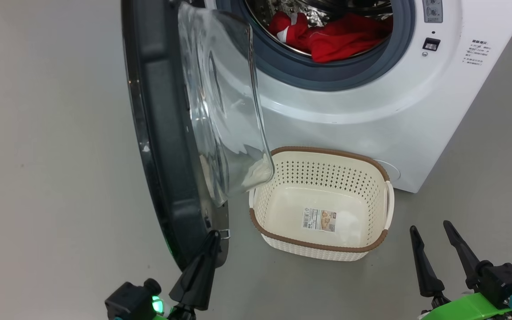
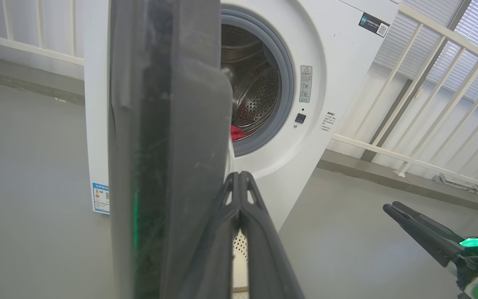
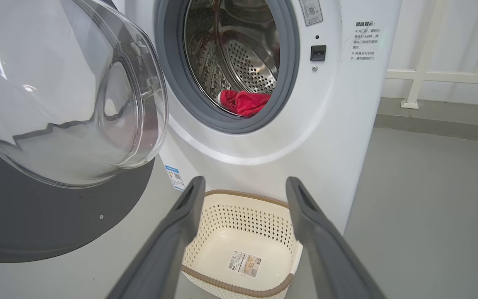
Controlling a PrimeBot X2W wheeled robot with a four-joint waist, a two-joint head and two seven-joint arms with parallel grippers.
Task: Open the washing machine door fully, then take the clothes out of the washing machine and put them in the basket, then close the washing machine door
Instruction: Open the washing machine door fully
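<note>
left gripper (image 2: 239,176): right up in the lens on its own wrist cam. The two long dark fingers are pressed flat together, fully closed, with nothing pinched between them.
door: the big round washing machine door (image 1: 162,133) (glossy black rim, dark grey inner face, bulging clear glass bowl) hangs swung out, edge-on just left of the left gripper's tips. The tips sit right at its lower edge by the little metal latch (image 1: 225,232). Honestly can't tell if they actually touch.
right gripper (image 1: 430,226): fingers spread wide apart, holding nothing, pointing ahead at the machine.
basket: the small cream-white perforated plastic basket (image 1: 322,175) with a brown woven-look rim sits on the grey floor (image 1: 38,178) straight ahead of the right gripper, framed between its fingers on that wrist cam. It's ahead and to the right of the left gripper. A paper label (image 1: 319,220) lies on its bottom.
machine: the big white front-loading washing machine (image 1: 371,102) stands just beyond the basket, ahead of both grippers.
clothes: the bright red soft garment (image 1: 340,40) with white trim lies low in the perforated steel drum (image 3: 249,62), behind the grey rubber gasket (image 1: 327,73). It's above and beyond both grippers, well apart from either.
</note>
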